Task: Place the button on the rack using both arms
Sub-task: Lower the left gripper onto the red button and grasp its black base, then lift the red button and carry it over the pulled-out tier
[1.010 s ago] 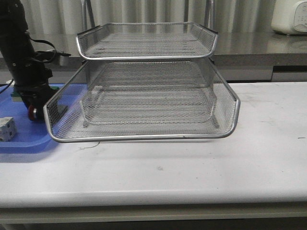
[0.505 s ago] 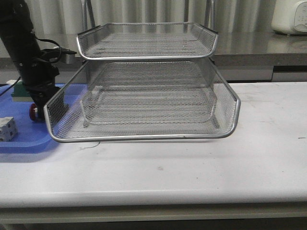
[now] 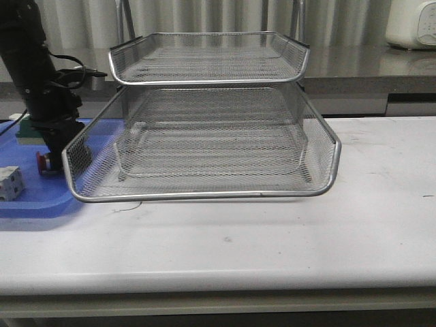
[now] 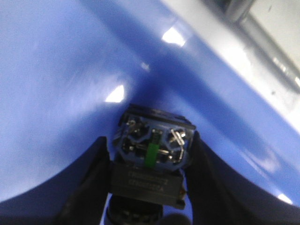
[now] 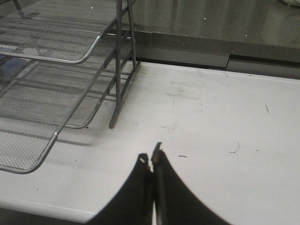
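**Button gripped over the blue tray**

Over at the left edge of the table, the button (image 4: 151, 161) sits pinched between the left gripper (image 3: 56, 146) fingers (image 4: 89, 187), just above the blue tray (image 3: 34, 197) beside the rack (image 3: 204, 136). Its red head peeks out low. Right gripper (image 5: 152, 159) hangs over bare table (image 5: 215, 131), fingertips pressed together, holding nothing.

One camera stands in front and looks straight ahead over the white bench (image 3: 272, 252), with the wire rack (image 3: 204, 143) in the middle. The left arm's camera sits very close to the blue tray (image 4: 56, 70) and looks down into it. The right arm's camera is farther back and looks across the bench. It shares the rack and bench with the front one.
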